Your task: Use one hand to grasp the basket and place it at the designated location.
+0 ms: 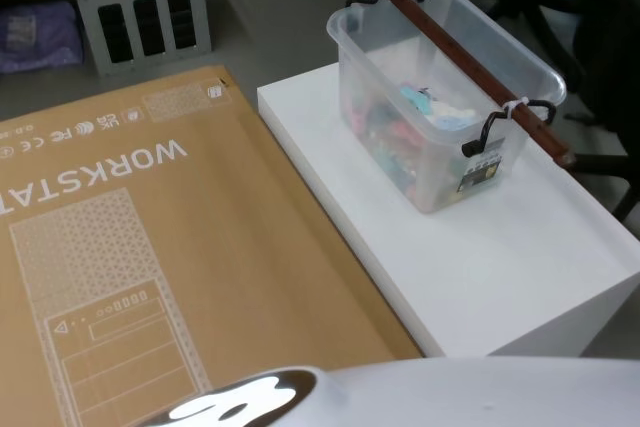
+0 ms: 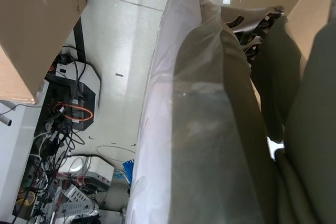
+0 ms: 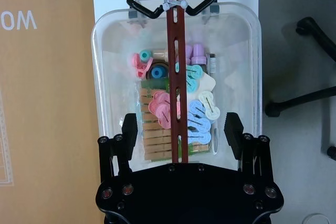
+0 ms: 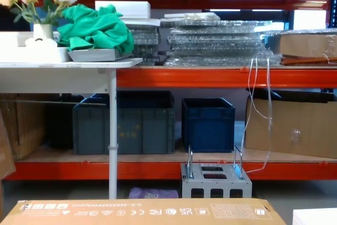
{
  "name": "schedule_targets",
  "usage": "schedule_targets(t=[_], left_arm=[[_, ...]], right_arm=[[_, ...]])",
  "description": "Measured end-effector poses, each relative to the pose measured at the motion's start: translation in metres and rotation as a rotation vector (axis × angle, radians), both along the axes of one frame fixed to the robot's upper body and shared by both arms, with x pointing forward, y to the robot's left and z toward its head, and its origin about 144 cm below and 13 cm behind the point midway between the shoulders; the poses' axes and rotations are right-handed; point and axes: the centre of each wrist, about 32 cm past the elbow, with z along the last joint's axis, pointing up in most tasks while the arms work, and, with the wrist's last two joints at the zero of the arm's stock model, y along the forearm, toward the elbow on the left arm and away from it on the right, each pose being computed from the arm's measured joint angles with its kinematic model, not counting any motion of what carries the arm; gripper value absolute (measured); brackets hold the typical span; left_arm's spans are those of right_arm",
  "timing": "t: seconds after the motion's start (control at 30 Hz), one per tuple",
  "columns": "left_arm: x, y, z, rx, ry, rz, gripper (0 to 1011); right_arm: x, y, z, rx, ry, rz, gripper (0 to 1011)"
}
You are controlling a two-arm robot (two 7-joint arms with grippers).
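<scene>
White surface (image 1: 520,247) has the basket (image 1: 400,137) sitting on it, full of clips. Right gripper (image 3: 180,135) wide open w/ nothing held, straddling the handle (image 3: 175,51). Rigid, probably light; grab mid-bar imo.

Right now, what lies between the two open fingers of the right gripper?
In the right wrist view, the basket's reddish-brown handle runs between the right gripper's open fingers, with pegs in the basket below it.
</scene>
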Motion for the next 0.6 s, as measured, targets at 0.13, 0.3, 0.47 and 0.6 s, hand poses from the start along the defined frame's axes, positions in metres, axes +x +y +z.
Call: schedule_targets(t=[0.13,0.3,0.47,0.6], left_arm=[[0.0000,0.0000,0.0000,0.000,0.000,0.000,0],[0.0000,0.0000,0.0000,0.000,0.000,0.000,0],[0.0000,0.0000,0.0000,0.000,0.000,0.000,0],[0.0000,0.0000,0.0000,0.000,0.000,0.000,0]], right_arm=[[0.0001,0.0001,-0.0003,0.000,0.000,0.000,1000],[0.0002,0.0001,-0.0008,-0.001,0.001,0.000,1000],[0.0002,0.0001,-0.0009,-0.001,0.001,0.000,1000],[0.0002,0.0002,-0.0009,-0.001,0.001,0.000,1000]])
